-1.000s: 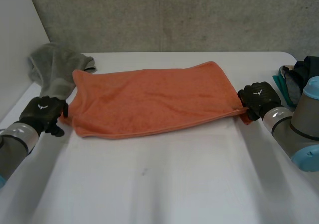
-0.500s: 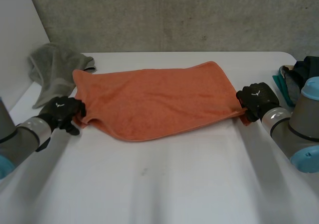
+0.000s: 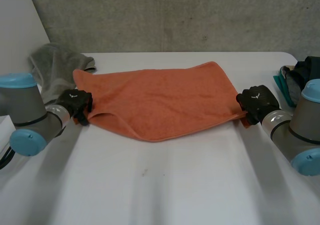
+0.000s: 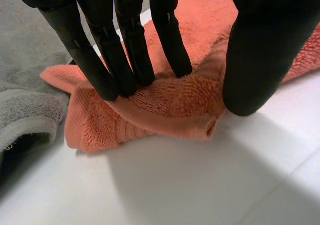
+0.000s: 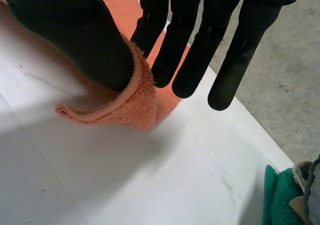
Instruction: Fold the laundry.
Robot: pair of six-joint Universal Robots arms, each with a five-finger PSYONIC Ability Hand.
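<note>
An orange towel lies spread across the middle of the white table. My left hand is at its left end. There, straight fingers press on top of the towel and the thumb bears on the other side of a bunched ridge of cloth, pinching the near left corner. My right hand is at the towel's near right corner. In the right wrist view the thumb and a finger pinch the curled towel edge, while the other fingers stay straight.
A grey cloth lies crumpled at the far left, just beside the towel's left end. A pile of dark and teal clothes sits at the right table edge. A concrete wall stands behind the table.
My left hand has moved away from the near left edge, inward and farther back, dragging the towel's near left corner with it. The near edge now slants. The right hand has stayed put.
</note>
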